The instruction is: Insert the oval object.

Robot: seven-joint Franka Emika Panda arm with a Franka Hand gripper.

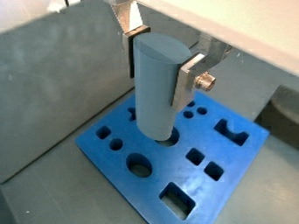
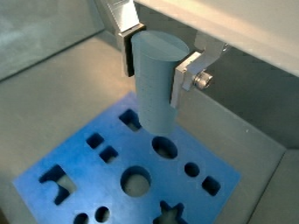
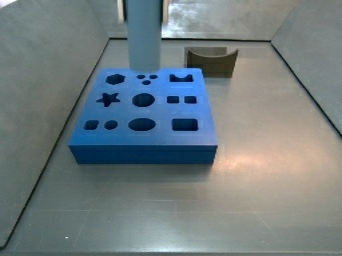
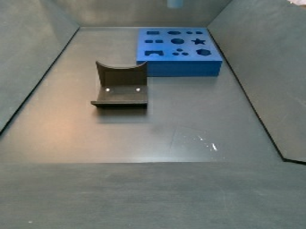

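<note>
My gripper (image 1: 160, 66) is shut on the oval object (image 1: 156, 87), a tall, smooth, pale grey-blue peg held upright between the silver fingers (image 1: 188, 77). It shows the same way in both wrist views: gripper (image 2: 156, 66), peg (image 2: 152, 83). The peg's lower end hangs over the flat blue block with shaped holes (image 1: 216, 171), beside a round hole (image 2: 165, 148). In a side view the peg (image 3: 143, 35) stands above the block's far edge (image 3: 147, 125); only the gripper's fingertips show there. In a side view only the peg's tip (image 4: 176, 4) shows, above the block (image 4: 180, 55).
A small dark olive-brown block with a curved notch (image 3: 211, 61) sits behind and right of the blue block; it also shows in a side view (image 4: 120, 87). Grey walls (image 3: 54, 60) enclose the grey floor (image 4: 156, 152).
</note>
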